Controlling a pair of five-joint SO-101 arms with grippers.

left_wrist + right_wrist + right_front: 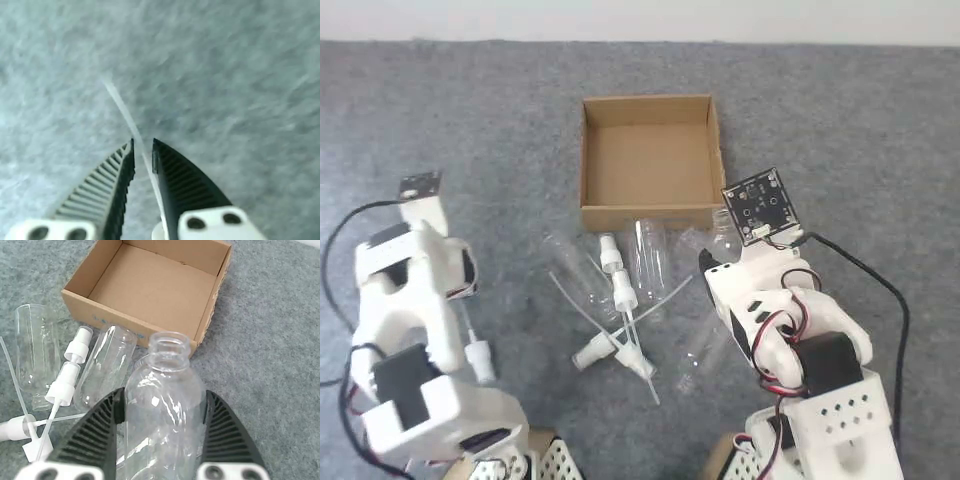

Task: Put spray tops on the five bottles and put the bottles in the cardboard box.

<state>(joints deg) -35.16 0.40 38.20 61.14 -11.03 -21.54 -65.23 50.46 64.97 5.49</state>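
Right gripper (163, 397): jaws spread wide and clamped on the body of a clear bottle (167, 357), one pad on each side. The bottle's neck is open, with no spray top on it, and points away from the wrist toward the cardboard box (100, 315). In the high view this bottle (725, 235) sits right of centre, just beside the box's lower right corner and outside it. Left gripper (143, 142): narrow gap, with the thin white tube of a spray top (125, 112) running out between the fingertips. The white head is not between the jaws, so I read that as not gripped. Under it there's just grey carpet (240, 75). In the high view that spray top's head (480, 362) shows at lower left, right against the left arm, well apart from the rest of the parts. Cardboard box (650, 215) is at upper centre, open side up. Directly below its front wall, centre frame, lie the loose bottles (648, 258) on their sides, with one more (705, 345) down beside the right arm. Loose spray tops (623, 290) are mixed in among them, and their tubes cross each other toward lower centre. No bottle in view has a top fitted.
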